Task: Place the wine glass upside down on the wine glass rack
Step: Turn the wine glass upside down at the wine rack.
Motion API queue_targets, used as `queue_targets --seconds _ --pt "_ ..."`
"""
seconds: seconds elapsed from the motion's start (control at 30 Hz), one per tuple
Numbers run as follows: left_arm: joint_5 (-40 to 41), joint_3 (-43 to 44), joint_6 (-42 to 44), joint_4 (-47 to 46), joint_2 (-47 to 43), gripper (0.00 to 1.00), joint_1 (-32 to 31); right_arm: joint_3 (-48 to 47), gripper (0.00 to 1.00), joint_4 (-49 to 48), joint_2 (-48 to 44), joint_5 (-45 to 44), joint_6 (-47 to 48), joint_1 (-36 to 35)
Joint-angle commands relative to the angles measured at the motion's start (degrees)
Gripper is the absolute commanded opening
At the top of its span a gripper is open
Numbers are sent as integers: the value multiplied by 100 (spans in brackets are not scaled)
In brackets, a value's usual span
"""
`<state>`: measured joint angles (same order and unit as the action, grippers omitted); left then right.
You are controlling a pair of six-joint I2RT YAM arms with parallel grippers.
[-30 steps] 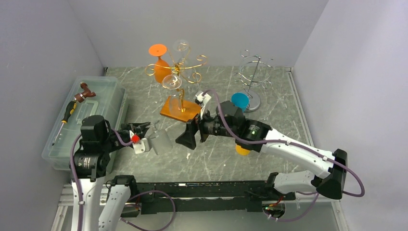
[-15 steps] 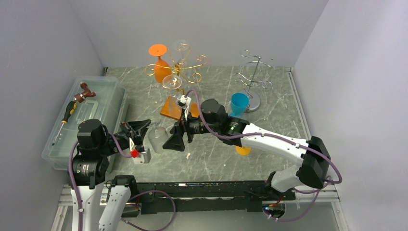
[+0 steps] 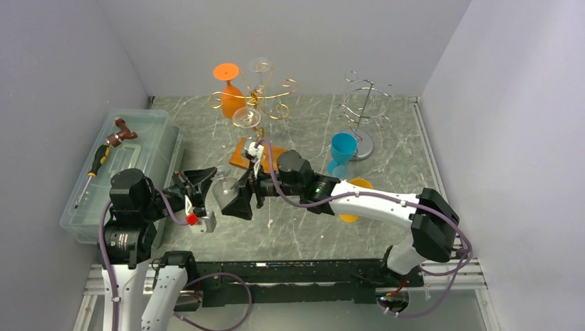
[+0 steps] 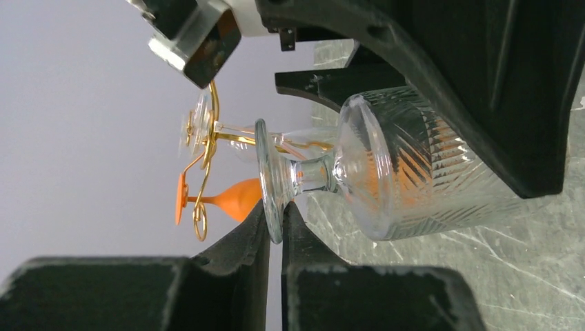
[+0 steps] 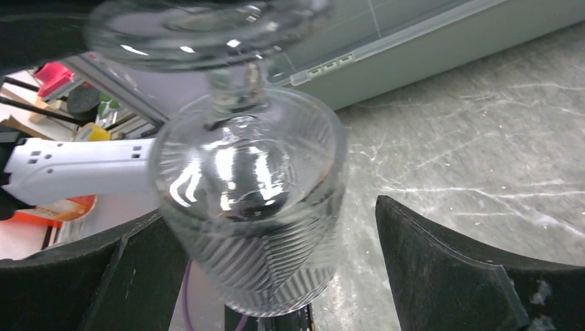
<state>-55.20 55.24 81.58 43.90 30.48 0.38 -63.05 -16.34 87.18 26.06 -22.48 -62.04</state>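
From the top cam you barely see the wine glass (image 3: pixel 224 191): it's btwn left gripper (image 3: pixel 200 179) & right gripper (image 3: pixel 238 201), only a pale sliver shows. Right wrist cam: its foot is blurred & cut off by the top edge. Left wrist cam: the bowl's rim is hidden behind a right finger. Yellow item (image 3: pixel 357 184) is partly under the right arm, can't ID it.

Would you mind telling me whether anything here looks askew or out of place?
The clear wine glass lies sideways in the air, pinched only by its foot's edge in the left gripper; the open right gripper straddles its bowl.
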Motion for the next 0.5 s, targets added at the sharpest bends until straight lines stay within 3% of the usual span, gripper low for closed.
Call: queue_targets --seconds 0.0,0.1,0.23,0.3,0.37,0.47 --pt "-372 257 95 -357 4 0 -3 -80 100 -531 28 -435 236 -32" --pt "-430 289 261 -153 0 0 -3 220 95 -1021 -145 -732 272 -29" --pt "-552 181 324 -115 -78 3 -3 653 65 -1641 -510 -959 451 -24" --pt "-611 91 263 -265 -110 21 -3 896 53 -1842 -711 -1143 596 -14" --pt "-635 26 173 -468 -120 29 -3 1135 45 -1913 -897 -1378 746 21" --pt "-616 41 5 -656 -50 49 -3 1470 40 -1938 -1238 -1683 919 105"
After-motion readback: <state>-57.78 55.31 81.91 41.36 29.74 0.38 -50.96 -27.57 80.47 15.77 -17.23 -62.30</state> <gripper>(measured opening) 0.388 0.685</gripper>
